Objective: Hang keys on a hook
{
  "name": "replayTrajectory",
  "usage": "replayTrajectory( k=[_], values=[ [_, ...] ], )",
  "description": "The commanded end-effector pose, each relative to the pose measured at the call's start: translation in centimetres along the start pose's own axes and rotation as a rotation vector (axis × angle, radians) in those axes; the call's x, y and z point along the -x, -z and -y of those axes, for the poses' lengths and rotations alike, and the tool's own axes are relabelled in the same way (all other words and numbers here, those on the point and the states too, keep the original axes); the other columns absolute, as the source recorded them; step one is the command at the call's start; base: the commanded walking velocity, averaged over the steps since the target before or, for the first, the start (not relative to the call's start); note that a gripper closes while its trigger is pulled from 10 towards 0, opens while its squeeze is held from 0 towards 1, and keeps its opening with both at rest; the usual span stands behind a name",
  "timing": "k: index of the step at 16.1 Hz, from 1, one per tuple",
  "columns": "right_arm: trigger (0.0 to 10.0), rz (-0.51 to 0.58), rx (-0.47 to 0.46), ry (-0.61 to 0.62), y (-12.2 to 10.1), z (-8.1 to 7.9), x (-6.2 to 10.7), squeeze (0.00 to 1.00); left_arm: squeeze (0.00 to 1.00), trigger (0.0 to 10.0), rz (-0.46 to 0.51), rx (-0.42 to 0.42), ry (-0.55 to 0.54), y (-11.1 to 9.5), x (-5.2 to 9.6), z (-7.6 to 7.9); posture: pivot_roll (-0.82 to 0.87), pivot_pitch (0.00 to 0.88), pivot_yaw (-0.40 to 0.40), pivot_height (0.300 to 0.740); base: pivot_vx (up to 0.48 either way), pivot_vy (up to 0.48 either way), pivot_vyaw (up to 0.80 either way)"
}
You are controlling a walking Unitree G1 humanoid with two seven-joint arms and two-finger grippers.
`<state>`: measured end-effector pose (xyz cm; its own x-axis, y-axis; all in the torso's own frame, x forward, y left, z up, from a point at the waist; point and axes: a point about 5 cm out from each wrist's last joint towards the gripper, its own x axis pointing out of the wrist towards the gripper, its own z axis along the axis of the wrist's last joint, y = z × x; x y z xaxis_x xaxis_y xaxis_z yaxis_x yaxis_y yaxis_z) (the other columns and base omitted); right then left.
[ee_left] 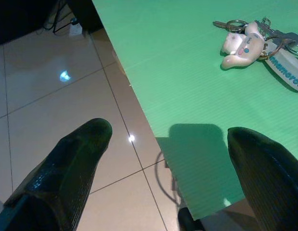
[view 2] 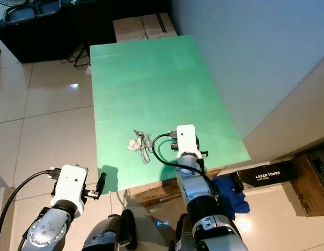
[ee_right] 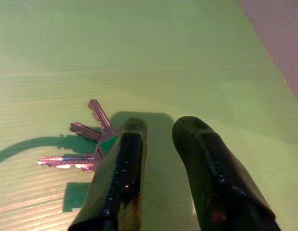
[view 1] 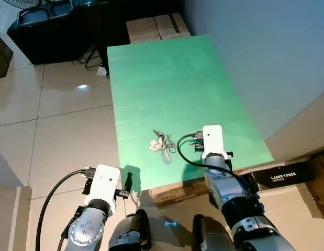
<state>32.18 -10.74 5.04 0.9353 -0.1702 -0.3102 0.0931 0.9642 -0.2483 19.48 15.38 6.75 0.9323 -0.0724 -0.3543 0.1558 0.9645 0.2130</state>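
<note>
A bunch of keys (view 1: 163,143) with a white plush charm (ee_left: 241,47) and a printed strap lies on the green table (view 1: 172,78), near its front edge. My right gripper (ee_right: 161,126) hangs low over the table just right of that bunch, fingers close together with nothing seen between them. Several keys (ee_right: 86,144) with a green tag lie on the table against the outer side of one finger (ee_right: 122,163), partly hidden by it. My left gripper (ee_left: 170,134) is open, held over the floor at the table's front left corner.
Cardboard boxes (view 1: 156,27) stand at the table's far end, beside a black cabinet (view 1: 46,31) with cables. A grey wall runs along the right. A black toner box (view 1: 282,177) and a blue cloth (view 2: 230,196) lie near the front right. Tiled floor (view 1: 57,115) spreads to the left.
</note>
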Motion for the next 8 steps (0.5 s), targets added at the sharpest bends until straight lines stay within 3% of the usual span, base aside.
replayTrajectory(
  k=[1, 4, 5, 8],
  values=[
    [10.0, -0.015, -0.011, 0.005, 0.3, -0.1, 0.0, 1.00, 0.00, 10.0, -0.021, -0.003, -0.002, 0.5, 0.3, -0.2, -0.01, 0.233, 0.073, 0.740, 0.000, 0.000, 0.00],
    [10.0, -0.027, 0.004, 0.028, 0.7, 0.1, -0.1, 1.00, 0.00, 10.0, -0.021, -0.006, 0.003, 0.5, 0.4, -0.2, -0.01, 0.240, 0.077, 0.740, 0.000, 0.000, 0.00],
    [10.0, -0.029, 0.003, 0.022, 0.8, 0.1, -0.1, 0.00, 0.00, 10.0, -0.022, -0.007, 0.004, 0.5, 0.5, -0.2, -0.01, 0.241, 0.078, 0.740, 0.000, 0.000, 0.00],
    [10.0, -0.049, 0.007, 0.006, 1.4, 0.3, -0.4, 0.00, 0.00, 10.0, -0.024, -0.007, 0.004, 0.5, 0.6, -0.2, -0.01, 0.252, 0.076, 0.740, 0.000, 0.000, 0.00]
  ],
)
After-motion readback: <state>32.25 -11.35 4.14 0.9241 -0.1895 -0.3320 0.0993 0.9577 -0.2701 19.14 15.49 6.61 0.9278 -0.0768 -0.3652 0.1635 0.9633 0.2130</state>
